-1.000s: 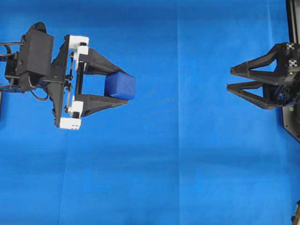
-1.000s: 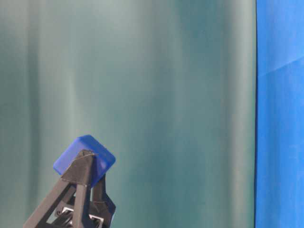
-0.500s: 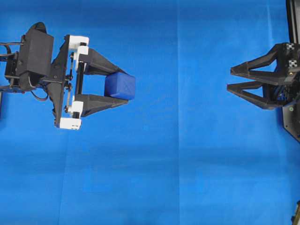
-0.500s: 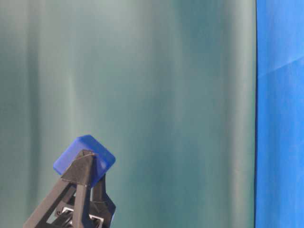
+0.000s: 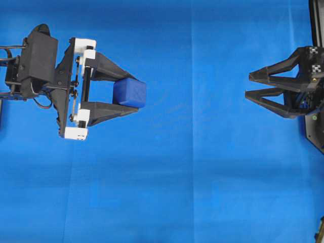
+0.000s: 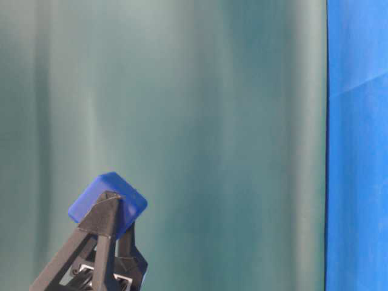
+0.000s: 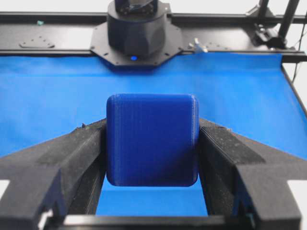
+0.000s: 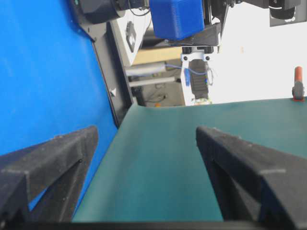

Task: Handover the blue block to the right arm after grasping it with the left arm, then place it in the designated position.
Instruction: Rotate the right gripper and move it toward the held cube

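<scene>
The blue block (image 5: 130, 92) is pinched between the two black fingers of my left gripper (image 5: 133, 94), which is held above the blue cloth at the left and points right. In the left wrist view the block (image 7: 152, 139) fills the gap and both fingers press its sides. At table level the block (image 6: 108, 203) sits tilted at the fingertips (image 6: 104, 219). My right gripper (image 5: 248, 85) is at the far right, open and empty, pointing left at the block across a wide gap. From the right wrist the block (image 8: 176, 18) appears far ahead, above the open right gripper (image 8: 146, 130). The designated position is out of view.
Blue cloth (image 5: 177, 177) covers the table, with a faint fold line down its middle. A green backdrop (image 6: 212, 121) stands behind. The right arm's base (image 7: 136, 28) and a black frame rail (image 7: 48, 45) lie at the far end.
</scene>
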`<action>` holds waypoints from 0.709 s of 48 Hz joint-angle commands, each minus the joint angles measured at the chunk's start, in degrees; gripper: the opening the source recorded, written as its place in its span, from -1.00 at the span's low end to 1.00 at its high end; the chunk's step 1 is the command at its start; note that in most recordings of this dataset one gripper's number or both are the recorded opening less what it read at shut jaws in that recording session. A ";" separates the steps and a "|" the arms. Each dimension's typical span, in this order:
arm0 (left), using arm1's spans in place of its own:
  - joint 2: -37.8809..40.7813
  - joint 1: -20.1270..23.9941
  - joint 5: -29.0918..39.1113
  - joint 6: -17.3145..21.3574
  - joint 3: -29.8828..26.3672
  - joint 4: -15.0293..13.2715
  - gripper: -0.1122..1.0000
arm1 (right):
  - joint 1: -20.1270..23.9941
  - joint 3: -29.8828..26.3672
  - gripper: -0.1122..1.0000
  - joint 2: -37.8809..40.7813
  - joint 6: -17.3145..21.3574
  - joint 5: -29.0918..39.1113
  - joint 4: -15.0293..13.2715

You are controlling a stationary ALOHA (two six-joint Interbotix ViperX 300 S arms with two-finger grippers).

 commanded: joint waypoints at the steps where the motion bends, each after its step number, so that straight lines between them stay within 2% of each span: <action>1: -1.05 -0.09 -0.62 -0.09 -0.79 -0.18 0.08 | -0.09 -1.58 0.92 0.35 0.18 -0.53 -0.09; 15: -1.05 0.00 -0.53 -0.09 -0.79 -0.18 0.08 | -0.09 -5.19 0.92 7.21 0.18 -3.43 -0.09; 34: -1.05 -0.09 -0.26 -0.18 -0.79 -0.18 0.08 | 0.00 -16.44 0.92 19.86 -0.18 -4.13 -0.09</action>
